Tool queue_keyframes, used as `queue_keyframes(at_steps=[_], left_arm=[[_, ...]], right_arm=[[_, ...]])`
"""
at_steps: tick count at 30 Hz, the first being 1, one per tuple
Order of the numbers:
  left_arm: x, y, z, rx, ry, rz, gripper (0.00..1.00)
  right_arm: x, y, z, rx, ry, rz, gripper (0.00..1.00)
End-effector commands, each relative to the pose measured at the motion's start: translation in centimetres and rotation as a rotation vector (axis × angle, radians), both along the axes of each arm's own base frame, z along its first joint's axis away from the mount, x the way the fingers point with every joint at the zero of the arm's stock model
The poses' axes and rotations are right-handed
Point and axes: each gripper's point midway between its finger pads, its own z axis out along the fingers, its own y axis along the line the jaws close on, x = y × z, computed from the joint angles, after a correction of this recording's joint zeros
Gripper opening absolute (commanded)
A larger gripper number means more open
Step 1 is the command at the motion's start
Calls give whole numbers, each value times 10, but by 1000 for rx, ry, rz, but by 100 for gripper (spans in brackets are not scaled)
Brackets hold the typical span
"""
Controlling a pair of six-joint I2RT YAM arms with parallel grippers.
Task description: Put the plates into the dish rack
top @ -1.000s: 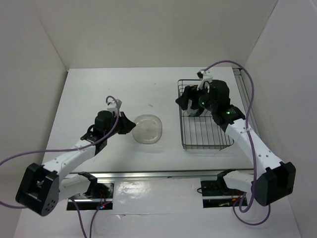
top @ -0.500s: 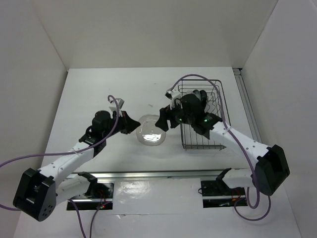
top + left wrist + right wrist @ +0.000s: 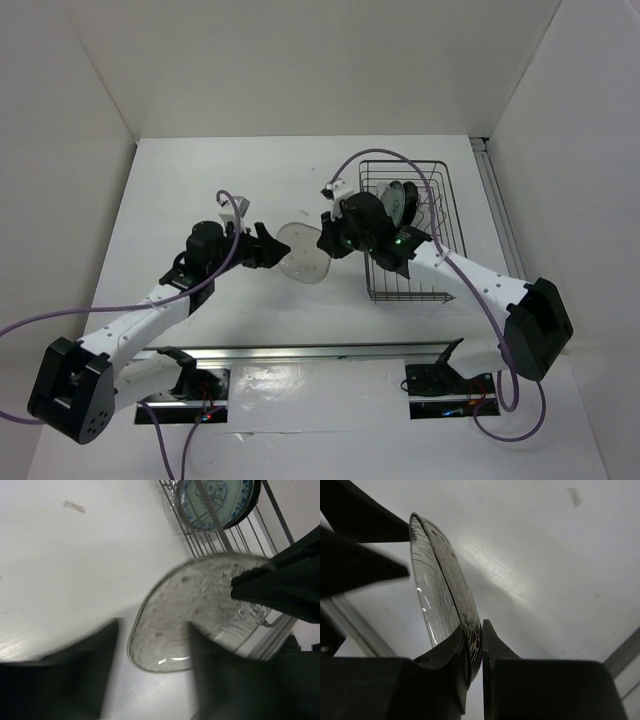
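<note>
The translucent whitish rounded-square plate [image 3: 303, 256] hangs tilted above the table between both arms. My right gripper [image 3: 326, 243] is shut on its right edge; in the right wrist view the plate [image 3: 437, 580] runs edge-on into the pinch of the gripper [image 3: 476, 639]. My left gripper [image 3: 278, 252] is open at the plate's left edge. In the left wrist view its blurred fingers [image 3: 80, 670] straddle the near rim of the plate [image 3: 200, 605] without gripping. The dish rack [image 3: 415, 282] stands to the right. A blue-green patterned plate [image 3: 212, 500] stands upright in it, with a black plate [image 3: 251, 507] just behind.
The rack's left wall [image 3: 200, 537] stands just to the right of the held plate. A metal rail [image 3: 320, 352] runs along the table's near edge. White walls close in the left, back and right sides. A small mark [image 3: 74, 506] lies on the table surface.
My right arm swung from the rack to the plate and shut on its right edge. My left gripper, which had raised the plate by its left edge, opened and let go.
</note>
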Motion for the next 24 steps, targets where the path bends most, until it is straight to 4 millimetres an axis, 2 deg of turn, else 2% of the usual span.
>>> queue_keyframes(at_steps=[1, 2, 3, 4, 5, 7, 10, 13, 15, 18, 22, 24], left_arm=[[9, -9, 17, -19, -6, -8, 91], [10, -7, 9, -2, 20, 6, 100], [11, -5, 0, 12, 45, 17, 100], [14, -4, 3, 15, 42, 27, 100], [16, -4, 0, 25, 56, 37, 100], [15, -3, -7, 35, 77, 37, 100], [16, -7, -9, 39, 86, 28, 100], [15, -8, -12, 40, 97, 19, 100], [14, -9, -12, 37, 98, 11, 100], [14, -11, -13, 34, 100, 1, 100], [10, -11, -16, 30, 100, -9, 100], [11, -12, -14, 26, 91, -9, 100]], right_arm=[[32, -32, 53, -30, -152, -236, 0], [39, -42, 69, -27, -184, -289, 0], [45, -56, 79, -50, -216, -362, 0], [50, -79, 89, -62, -233, -433, 0], [55, -91, 104, -70, -266, -471, 0], [65, -131, 115, -124, -299, -601, 0], [67, -193, 145, -151, -378, -810, 0], [63, -249, 166, -170, -440, -1028, 0], [58, -272, 164, -234, -473, -1141, 0], [61, -280, 159, -289, -485, -1193, 0], [80, -278, 138, -342, -439, -1172, 0], [90, -288, 131, -329, -408, -1195, 0]])
